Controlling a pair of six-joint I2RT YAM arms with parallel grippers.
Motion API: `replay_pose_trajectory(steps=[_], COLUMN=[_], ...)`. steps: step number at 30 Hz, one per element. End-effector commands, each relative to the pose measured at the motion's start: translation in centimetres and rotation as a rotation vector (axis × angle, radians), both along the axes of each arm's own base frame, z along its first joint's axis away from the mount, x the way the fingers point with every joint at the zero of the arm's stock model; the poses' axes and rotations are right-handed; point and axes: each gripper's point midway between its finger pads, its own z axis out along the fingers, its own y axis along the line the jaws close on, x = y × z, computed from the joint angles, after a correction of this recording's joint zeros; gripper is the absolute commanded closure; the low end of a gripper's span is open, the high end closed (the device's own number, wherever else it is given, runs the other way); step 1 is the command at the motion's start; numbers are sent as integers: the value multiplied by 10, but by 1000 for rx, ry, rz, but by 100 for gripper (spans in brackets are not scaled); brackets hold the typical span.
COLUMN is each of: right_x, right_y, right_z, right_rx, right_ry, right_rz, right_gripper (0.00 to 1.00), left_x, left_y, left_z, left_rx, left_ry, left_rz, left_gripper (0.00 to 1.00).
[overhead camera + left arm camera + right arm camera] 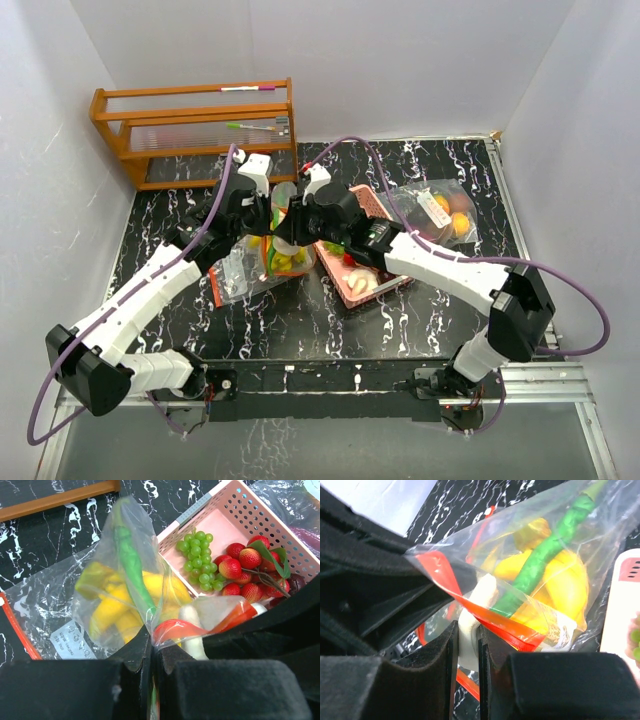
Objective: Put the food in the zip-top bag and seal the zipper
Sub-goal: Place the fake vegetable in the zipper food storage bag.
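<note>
Padded left hand [152,650] pinches crinkly clear bag [60,605] by red zipper [485,617]; right hand holds white food piece.

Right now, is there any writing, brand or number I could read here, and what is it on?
No text here can be read.
White label on the flat clear bag: printed lines, too small and blurred to read.
Sticker on the filled bag at the far right: too small to read.
</note>
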Motion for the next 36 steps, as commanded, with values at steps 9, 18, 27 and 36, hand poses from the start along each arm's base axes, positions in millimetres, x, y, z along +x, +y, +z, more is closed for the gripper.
replay_pose_trajectory(steps=[9,18,27,36], right_x=[46,29,1,-13], right_y=[7,1,-15,-58], right_z=[30,44,71,81], right_rx=[40,31,25,-22], right_ry=[-135,-153,-141,-145], right_rz=[-228,-200,-116,-191], right_gripper=[45,2,1,2], left_x=[-4,0,6,9], left_y=[-9,-8,-6,-9], left_z=[17,6,-1,-2], left_rx=[-87,-69,-46,-35], left_ry=[-37,-20,-9,-4], left_rz=[-31,-17,13,7], left_gripper=[100,100,100,100])
